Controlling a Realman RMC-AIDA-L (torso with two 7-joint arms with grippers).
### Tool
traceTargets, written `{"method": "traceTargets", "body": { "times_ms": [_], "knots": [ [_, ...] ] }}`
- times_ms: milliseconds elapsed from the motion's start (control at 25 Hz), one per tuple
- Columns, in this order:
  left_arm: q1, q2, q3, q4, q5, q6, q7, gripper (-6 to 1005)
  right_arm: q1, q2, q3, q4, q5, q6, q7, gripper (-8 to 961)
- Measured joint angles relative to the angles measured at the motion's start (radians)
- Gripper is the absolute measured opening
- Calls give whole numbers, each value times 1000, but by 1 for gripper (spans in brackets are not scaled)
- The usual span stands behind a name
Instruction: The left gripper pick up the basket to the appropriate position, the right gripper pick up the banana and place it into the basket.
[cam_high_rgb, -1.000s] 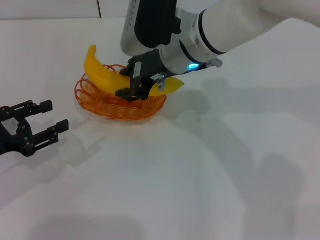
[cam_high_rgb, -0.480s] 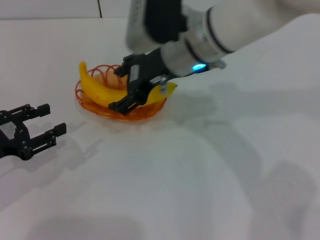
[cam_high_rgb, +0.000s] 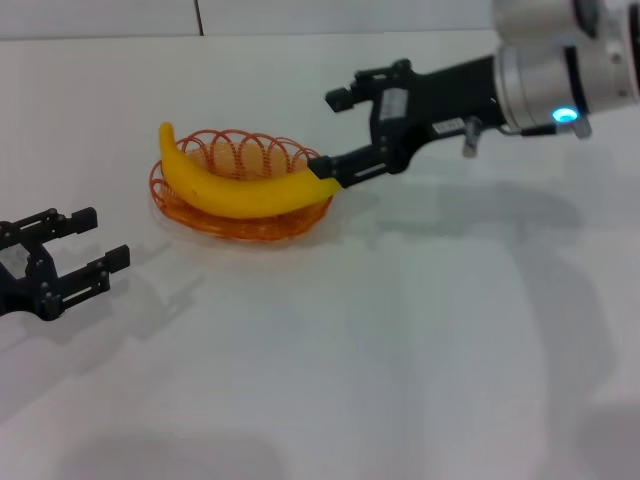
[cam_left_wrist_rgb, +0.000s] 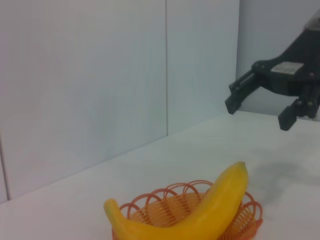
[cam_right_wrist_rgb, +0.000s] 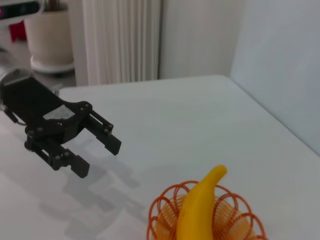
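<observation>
The right arm ran off the upper right of the head view, only its silver wrist with a blue light and the black right gripper (cam_high_rgb: 338, 135) in frame. The left gripper (cam_high_rgb: 90, 240) was cut by the left edge at mid-height, its arm out of sight. In the left wrist view the lower part of the basket (cam_left_wrist_rgb: 248, 215) fell below the frame; in the right wrist view the basket (cam_right_wrist_rgb: 162, 210) and the near end of the banana (cam_right_wrist_rgb: 197, 212) were cropped the same way.

The right gripper's jaws stood wide apart and held nothing. Its lower finger reached to the banana's right tip in the head view; whether it touched could not be told. In the left wrist view that gripper (cam_left_wrist_rgb: 260, 107) hung in the upper right, clear above the fruit. The left gripper's jaws were also spread wide and empty, low over the white table (cam_high_rgb: 400, 350), well apart from the basket; the right wrist view showed it (cam_right_wrist_rgb: 97, 152) at centre left with fingers splayed.

The orange wire basket (cam_high_rgb: 240, 150) sat on the table, upper left of centre in the head view. The banana (cam_high_rgb: 240, 190) lay across it lengthwise, both tips jutting past the scalloped rim, left tip turned up.
</observation>
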Motion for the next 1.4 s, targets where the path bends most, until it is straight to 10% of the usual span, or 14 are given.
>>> {"method": "traceTargets", "body": {
  "times_ms": [440,1400],
  "knots": [
    [-4,-1,0,0,-3,0,0,636,-11,-2,262,316,49,-49,-295,884],
    [4,-9,-26,-2,3,0,22,636,-148,-8,355,361,45,-61,-394,884]
  ]
}}
